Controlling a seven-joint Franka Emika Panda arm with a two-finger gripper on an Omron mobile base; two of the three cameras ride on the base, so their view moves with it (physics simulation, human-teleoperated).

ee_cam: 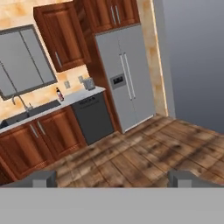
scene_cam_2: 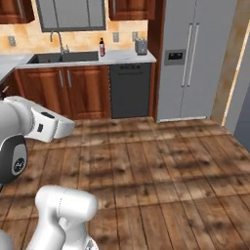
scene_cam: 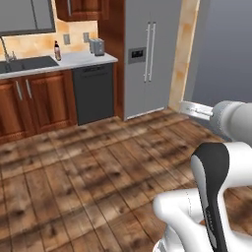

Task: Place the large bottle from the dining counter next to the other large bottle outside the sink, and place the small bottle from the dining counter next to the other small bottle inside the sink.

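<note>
Hand view: the end effector [ee_cam: 112, 179] looks out over the wooden floor [ee_cam: 144, 153] toward the kitchen wall; its two dark finger tips stand far apart at the bottom, released, with nothing between them.
End effector state: wide open and empty, which fits an arm that is only carried along by the base and has not yet reached for anything.
Arm posture: in both base views the white arm is folded close and high over the floor, probably to keep it safe from the furniture during driving.
Other large bottle: the dark-brown bottle with red label [scene_cam: 57, 51] stands upright on the kitchen counter [scene_cam: 74, 60], just beside the right edge of the sink [scene_cam: 27, 64] and outside it, close to the back wall. It marks the place where the pink-orange bottle must go.
Same bottle, other views: it shows at [scene_cam_2: 102, 47] and at [ee_cam: 59, 94], again between the sink and the toaster [scene_cam: 97, 47].
Sink inside: too dark and too far to tell if a small bottle lies there.
Surroundings: a black dishwasher [scene_cam_2: 130, 90] under the right end of the counter, then the grey refrigerator [scene_cam_2: 195, 58].
Task stage, my judgement: nothing is carried, so both placements seem not done.
</note>
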